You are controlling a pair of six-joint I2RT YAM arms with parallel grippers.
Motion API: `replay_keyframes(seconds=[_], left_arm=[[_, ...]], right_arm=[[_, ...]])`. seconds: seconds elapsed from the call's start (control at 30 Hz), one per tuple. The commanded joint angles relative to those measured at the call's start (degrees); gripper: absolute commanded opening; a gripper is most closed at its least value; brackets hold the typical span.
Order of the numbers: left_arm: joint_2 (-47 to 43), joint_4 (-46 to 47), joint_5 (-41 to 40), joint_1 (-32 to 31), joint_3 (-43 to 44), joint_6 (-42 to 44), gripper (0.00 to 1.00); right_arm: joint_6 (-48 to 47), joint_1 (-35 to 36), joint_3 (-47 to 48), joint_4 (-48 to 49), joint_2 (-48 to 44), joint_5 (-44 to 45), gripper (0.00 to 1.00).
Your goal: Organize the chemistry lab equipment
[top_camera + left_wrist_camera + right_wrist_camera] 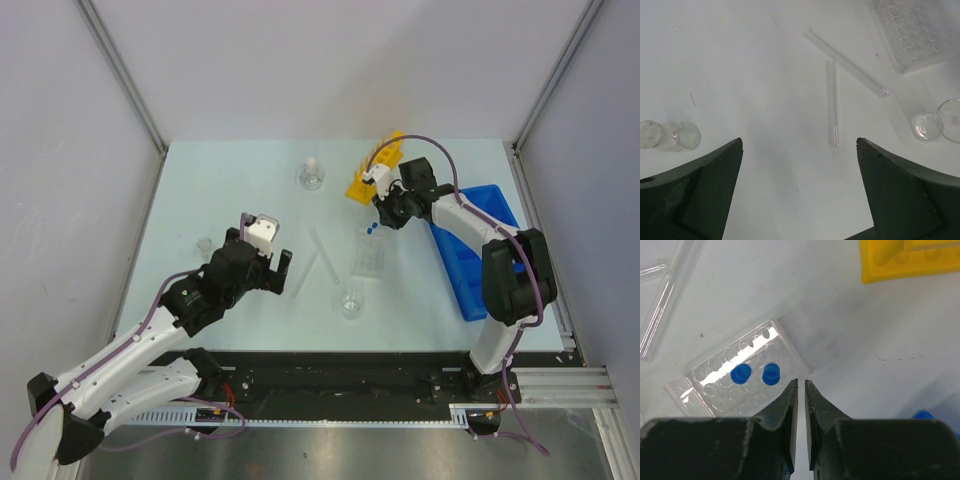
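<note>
My left gripper (272, 266) is open and empty above bare table; in its wrist view (800, 145) two thin clear tubes (832, 105) lie ahead of the fingers. My right gripper (378, 217) is shut and empty (801, 382), just beside the clear tray (730, 385). Two blue-capped tubes (771, 374) stand in the tray's wells. The yellow rack (375, 170) lies just beyond the right gripper. The blue bin (480, 250) is under the right arm. The flask with white stopper (312, 175) stands at the back. The small beaker (350, 303) is near the front.
A small clear vial (670, 136) stands upright left of my left gripper, also seen from above (205, 244). The beaker (935, 124) and the tray's corner (917, 30) are to the right in the left wrist view. Grey walls enclose the table.
</note>
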Motion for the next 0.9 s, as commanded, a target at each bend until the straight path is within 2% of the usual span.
replay_keyframes(seconds=[0.0,0.6,0.87], left_arm=[[-0.27,0.79,0.48,0.24,-0.14,2.13,1.00],[0.08,0.79,0.65,0.24,-0.14,2.13,1.00],[0.17,0.88,0.83,0.24,-0.14,2.13,1.00]], right_arm=[[-0.78,1.32,0.01,0.50,0.57,-1.52,0.15],[-1.13,3.17,0.10,1.21,0.31,0.32,0.15],[-1.48,-0.34,0.01,0.15,-2.15,-0.46,0.16]])
